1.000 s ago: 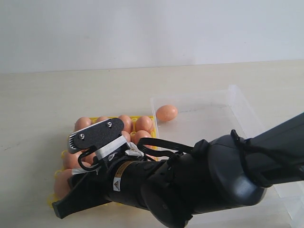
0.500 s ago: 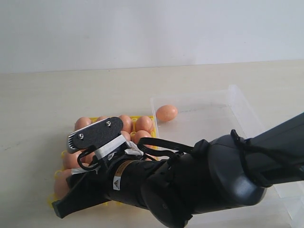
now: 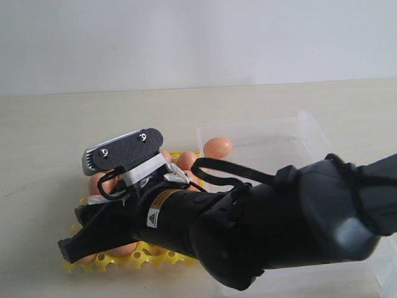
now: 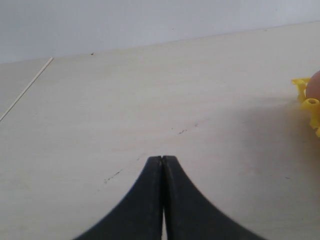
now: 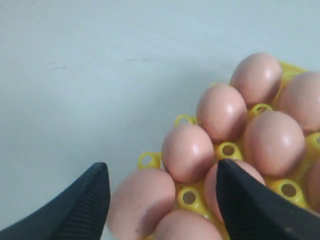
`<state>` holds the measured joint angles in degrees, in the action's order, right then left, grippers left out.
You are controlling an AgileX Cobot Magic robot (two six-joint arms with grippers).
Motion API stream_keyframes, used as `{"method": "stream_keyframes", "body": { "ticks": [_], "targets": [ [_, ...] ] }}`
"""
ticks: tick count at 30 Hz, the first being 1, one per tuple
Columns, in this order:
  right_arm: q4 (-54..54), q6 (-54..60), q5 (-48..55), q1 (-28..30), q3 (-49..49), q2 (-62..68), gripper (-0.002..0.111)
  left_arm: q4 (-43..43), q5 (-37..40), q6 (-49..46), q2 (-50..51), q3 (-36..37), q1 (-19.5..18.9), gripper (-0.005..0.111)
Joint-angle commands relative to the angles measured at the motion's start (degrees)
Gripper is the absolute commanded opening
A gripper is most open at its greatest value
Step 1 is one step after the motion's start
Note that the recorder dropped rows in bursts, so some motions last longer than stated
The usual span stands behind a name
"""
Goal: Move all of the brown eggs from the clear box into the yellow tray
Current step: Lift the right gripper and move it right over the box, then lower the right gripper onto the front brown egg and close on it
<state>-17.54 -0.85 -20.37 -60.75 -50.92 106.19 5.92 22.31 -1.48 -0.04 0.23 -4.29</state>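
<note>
One brown egg (image 3: 218, 147) lies in the clear box (image 3: 279, 149). The other brown eggs (image 5: 222, 112) sit in the yellow tray (image 3: 144, 257) beside it on the pale counter (image 4: 150, 90), below a plain white wall (image 3: 186, 37). Right fingers (image 5: 240, 205) hang spread above the tray; left fingers (image 4: 145, 210) are pressed together.

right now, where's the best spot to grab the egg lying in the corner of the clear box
Grip the egg across its narrow middle, coming straight down from above. It lies on its side on the clear box floor, close to the corner walls, so a sideways approach looks blocked; the rounded ends would likely slip.
</note>
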Motion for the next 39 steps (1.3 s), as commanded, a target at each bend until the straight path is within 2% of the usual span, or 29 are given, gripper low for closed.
{"method": "stream_keyframes", "body": {
  "ticks": [1, 3, 5, 6, 13, 15, 19, 27, 32, 39],
  "targets": [
    [-3.5, 7.56, 0.81, -0.09, -0.34, -4.87, 0.052, -0.03, -0.51, 0.12, 0.04, -0.23, 0.29, 0.0],
    [-4.7, 12.06, 1.85, -0.09, -0.34, -6.72, 0.035, -0.03, -0.51, 0.12, 0.04, -0.23, 0.29, 0.0],
    [-5.48, 16.37, 3.12, 0.04, 0.4, -8.58, 0.007, -0.03, -0.51, 0.12, 0.04, -0.23, 0.29, 0.0],
    [-6.0, 17.13, 3.24, 0.15, 0.92, -9.2, 0.001, -0.03, -0.51, 0.12, 0.04, -0.23, 0.29, 0.0],
    [-8.21, 17.8, 3.58, 3.41, 4.65, -15.22, 0.0, -0.03, -0.51, 0.12, 0.04, -0.23, 0.29, 0.0],
    [-9.53, 17.8, 3.73, 4.57, 5.77, -16.95, 0.002, -0.03, -0.51, 0.12, 0.04, -0.23, 0.29, 0.0],
    [-14.05, 17.68, 6.06, 9.04, 8.53, -20.54, 0.014, -0.03, -0.51, 0.12, 0.04, -0.23, 0.29, 0.0],
    [-13.83, 10.76, 20.37, 20.83, 10.09, -21.36, 0.061, -0.03, -0.51, 0.12, 0.04, -0.23, 0.29, 0.0],
    [-13.41, 5.58, 23.95, 24.59, 9.98, -20.1, 0.062, -0.03, -0.51, 0.12, 0.04, -0.23, 0.29, 0.0],
    [-13.41, 5.36, 31.01, 27.91, 9.98, -15.18, 0.059, -0.03, -0.51, 0.12, 0.04, -0.23, 0.29, 0.0]
  ]
}}
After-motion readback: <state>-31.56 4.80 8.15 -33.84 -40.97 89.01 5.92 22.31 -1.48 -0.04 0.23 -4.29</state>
